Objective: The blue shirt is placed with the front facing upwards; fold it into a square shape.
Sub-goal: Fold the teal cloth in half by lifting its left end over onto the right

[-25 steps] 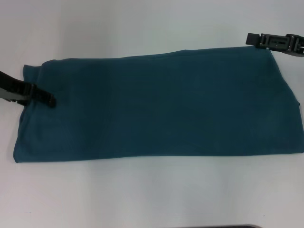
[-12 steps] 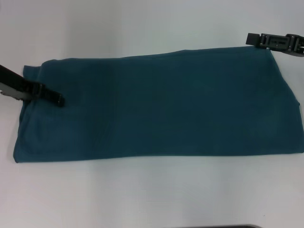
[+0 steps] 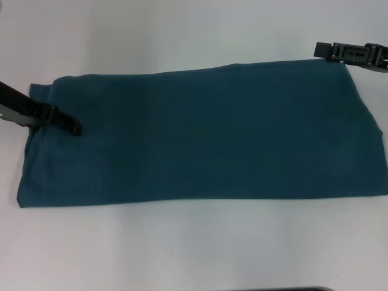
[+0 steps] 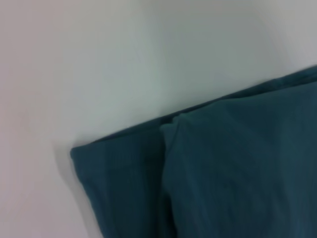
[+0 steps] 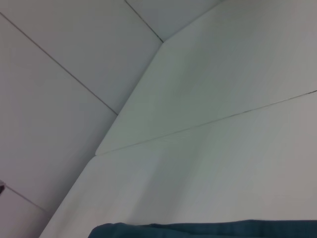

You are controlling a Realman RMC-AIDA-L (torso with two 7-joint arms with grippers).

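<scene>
The blue shirt point(image 3: 200, 133) lies as a smooth, matte, long folded rectangle.

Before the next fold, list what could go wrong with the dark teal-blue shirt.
1. The dark teal-blue cotton shirt, now a long band, shows stacked layers at its left end in the left wrist view; the left gripper there might catch only the top layer.
2. The right gripper sits at the far right corner, barely over cloth, so a grasp could miss.
</scene>
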